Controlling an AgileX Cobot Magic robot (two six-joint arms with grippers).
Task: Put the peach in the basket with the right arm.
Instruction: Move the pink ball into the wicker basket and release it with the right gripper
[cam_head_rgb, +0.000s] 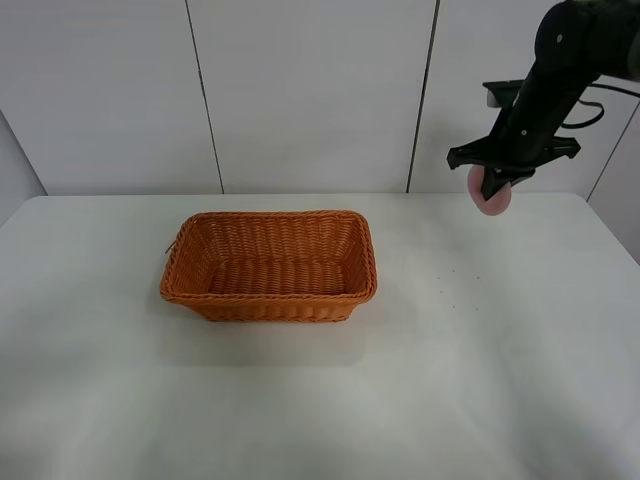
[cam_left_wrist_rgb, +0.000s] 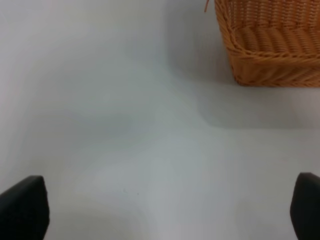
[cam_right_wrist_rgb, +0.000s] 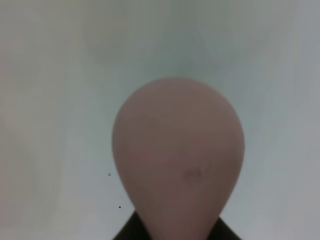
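The pink peach hangs well above the table at the back right, held in my right gripper, which is shut on it. It fills the right wrist view as a pink rounded fruit with white tabletop far below. The orange-brown wicker basket stands on the table left of centre, apart from the peach and lower; nothing shows inside it. One corner of the basket appears in the left wrist view. My left gripper hovers over bare table with its fingertips far apart, open.
The white table stretches wide around the basket, with a few tiny dark specks to its right. A white panelled wall stands behind the table's far edge.
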